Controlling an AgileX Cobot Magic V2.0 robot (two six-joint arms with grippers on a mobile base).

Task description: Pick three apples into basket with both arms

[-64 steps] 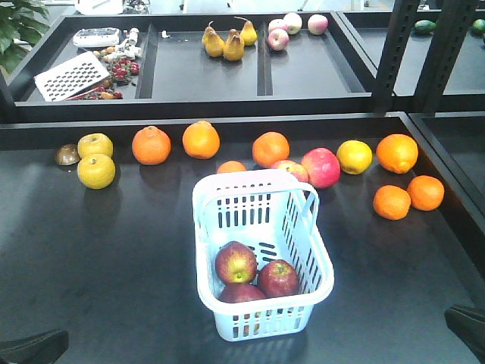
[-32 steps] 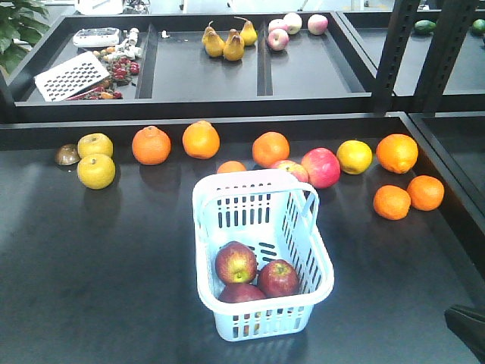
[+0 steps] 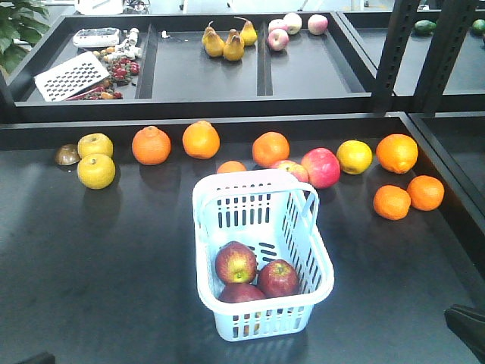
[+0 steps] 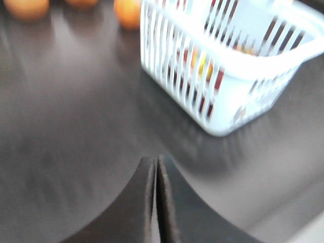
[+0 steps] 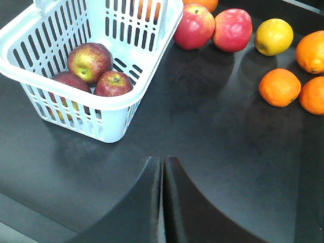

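The pale blue basket (image 3: 311,202) stands on the black table, near the front middle. Three dark red apples lie in it: one (image 3: 236,262) at the left, one (image 3: 278,278) at the right, one (image 3: 241,293) in front. The right wrist view shows the same apples (image 5: 90,62) (image 5: 114,84) (image 5: 70,83) inside the basket (image 5: 109,104). My right gripper (image 5: 163,161) is shut and empty, low over bare table to the basket's right. My left gripper (image 4: 156,161) is shut and empty too, left of the blurred basket (image 4: 228,109).
Behind the basket lie oranges (image 3: 151,145) (image 3: 396,152), yellow fruit (image 3: 96,171) (image 3: 354,156) and a pink-red apple (image 3: 321,167). Two more oranges (image 3: 392,202) sit at the right. A raised shelf holds pears (image 3: 225,42), apples and a grater (image 3: 72,75). Dark uprights (image 3: 395,53) stand back right.
The left arm's black tip at the bottom left corner has dropped almost out of the front view. The basket, the apples and the right arm stay where they were.
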